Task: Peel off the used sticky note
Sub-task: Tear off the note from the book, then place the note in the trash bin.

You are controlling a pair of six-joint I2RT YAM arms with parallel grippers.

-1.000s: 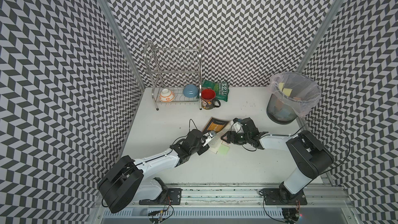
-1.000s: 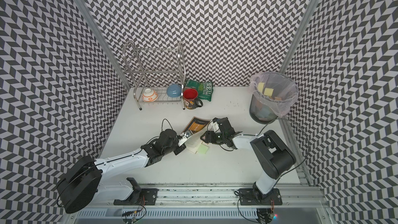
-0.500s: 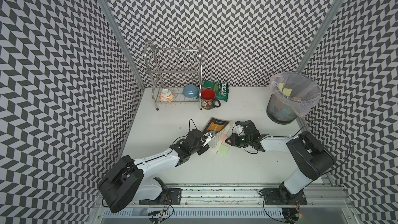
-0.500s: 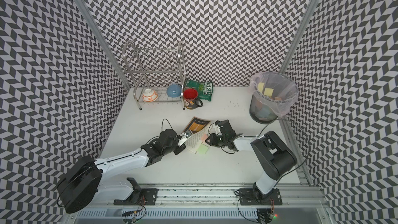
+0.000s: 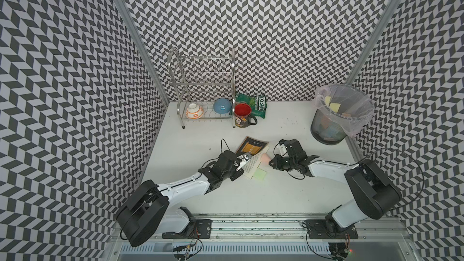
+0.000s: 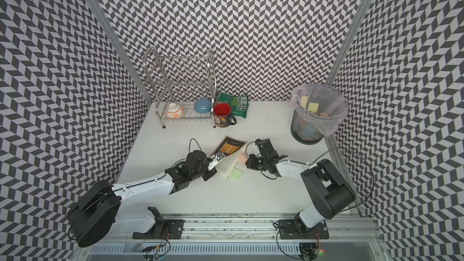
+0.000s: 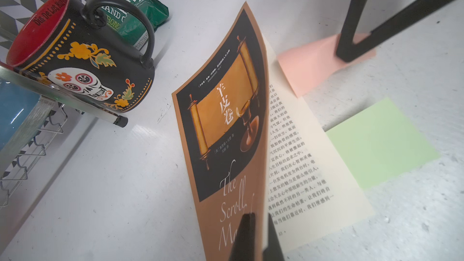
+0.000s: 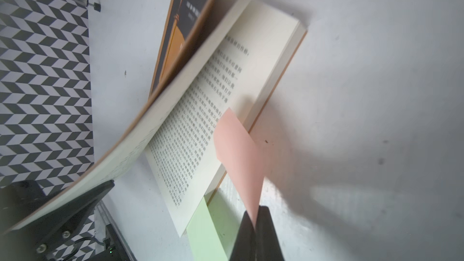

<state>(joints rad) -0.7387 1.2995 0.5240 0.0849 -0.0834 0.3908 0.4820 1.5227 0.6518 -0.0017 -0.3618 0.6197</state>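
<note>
An open book lies mid-table. My left gripper is shut on its orange cover and front pages, holding them raised. A pink sticky note has come off the printed page. One end curls up into my right gripper, which is shut on it. In both top views the pink sticky note sits between the two grippers. A green sticky note pokes out flat from the book's near edge.
A skull-painted mug, a green chip bag and a wire dish rack with two bowls stand at the back. A lined waste bin holding several notes stands at the back right.
My right gripper went from open to shut on the pink note's free end and drew slightly away from the book. The left gripper kept its hold on the cover.
</note>
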